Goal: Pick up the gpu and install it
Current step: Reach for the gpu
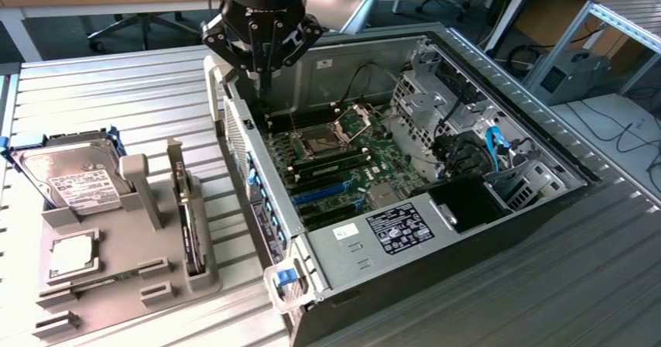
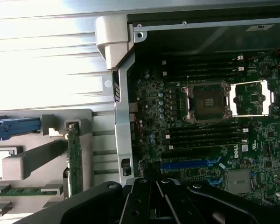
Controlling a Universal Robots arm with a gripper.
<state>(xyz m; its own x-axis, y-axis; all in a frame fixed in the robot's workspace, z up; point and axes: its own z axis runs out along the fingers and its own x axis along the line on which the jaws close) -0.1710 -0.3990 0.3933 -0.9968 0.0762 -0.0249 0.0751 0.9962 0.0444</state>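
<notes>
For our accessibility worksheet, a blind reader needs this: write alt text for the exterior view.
A robot arm's shut, empty gripper hangs over the open computer case, above its motherboard. On the exterior view's left, the gpu stands on edge in a grey holder, beside a hard drive.

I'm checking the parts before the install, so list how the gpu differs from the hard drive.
The gpu is a thin dark card; the hard drive is a thick silver box. The gpu stands on edge in a slot; the hard drive stands on edge too, with its broad face and white label towards the exterior camera. Both sit in the grey holder.
</notes>
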